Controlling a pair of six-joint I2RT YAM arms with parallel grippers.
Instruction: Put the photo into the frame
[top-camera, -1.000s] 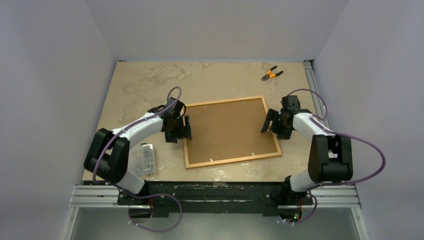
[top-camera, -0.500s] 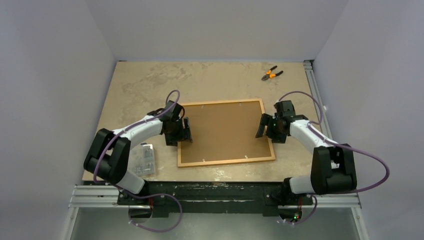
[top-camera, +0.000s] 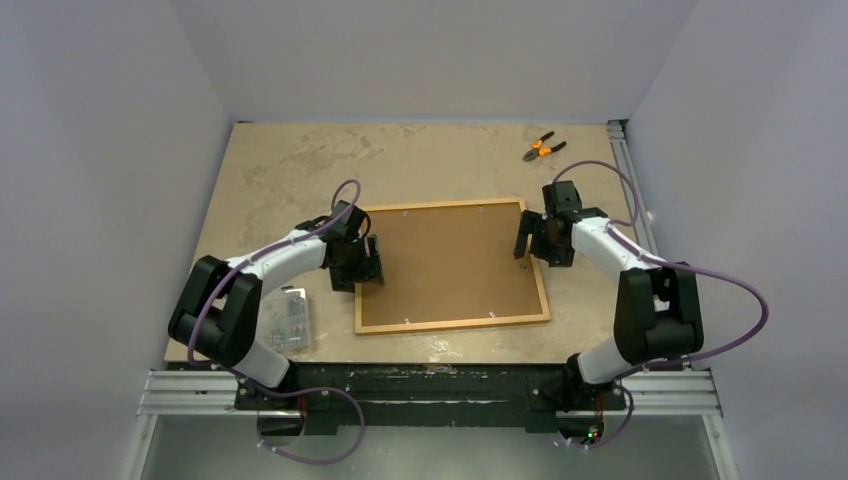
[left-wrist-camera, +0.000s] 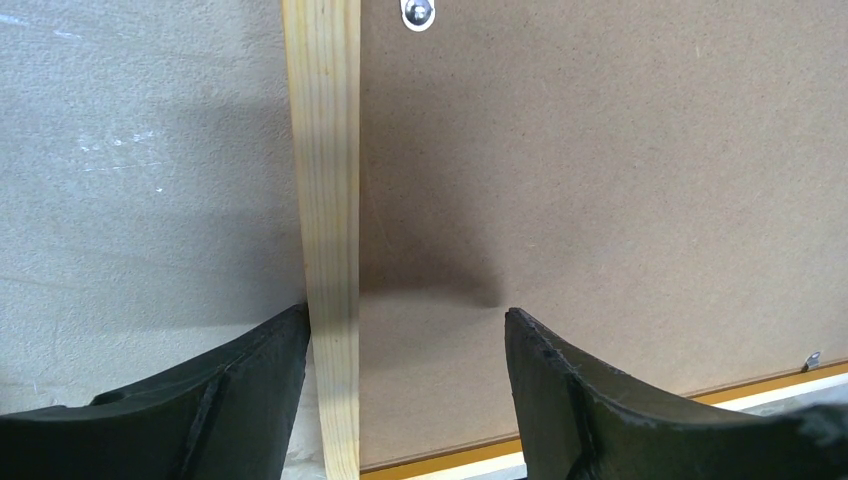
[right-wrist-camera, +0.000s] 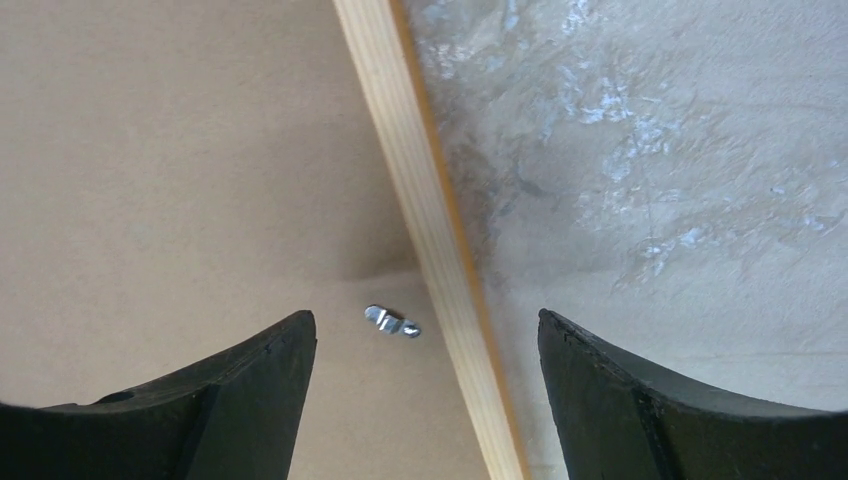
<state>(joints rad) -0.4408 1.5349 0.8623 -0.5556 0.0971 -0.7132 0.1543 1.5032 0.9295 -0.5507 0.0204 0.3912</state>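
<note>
The frame (top-camera: 450, 324) lies face down on the table, pale wood side up, with an orange outer edge. A plain brown backing board (top-camera: 450, 265) fills it. The photo is hidden. My left gripper (top-camera: 368, 262) is open and straddles the left rail (left-wrist-camera: 325, 200); its own midpoint (left-wrist-camera: 407, 315) is over the board, and the left finger (left-wrist-camera: 250, 400) sits against the rail's outer side. My right gripper (top-camera: 527, 240) is open and straddles the middle of the right rail (right-wrist-camera: 420, 200); its midpoint (right-wrist-camera: 425, 315) is beside a small metal clip (right-wrist-camera: 392, 321).
Orange-handled pliers (top-camera: 543, 148) lie at the far right of the table (top-camera: 300, 170). A clear plastic box (top-camera: 286, 318) sits near the left arm's base. Another metal clip (left-wrist-camera: 418, 10) shows on the board by the left rail. Walls close in on three sides.
The frame has turned closer to square with the table and shifted left. My right gripper has moved along the right rail toward the far corner. The left gripper has barely moved.
</note>
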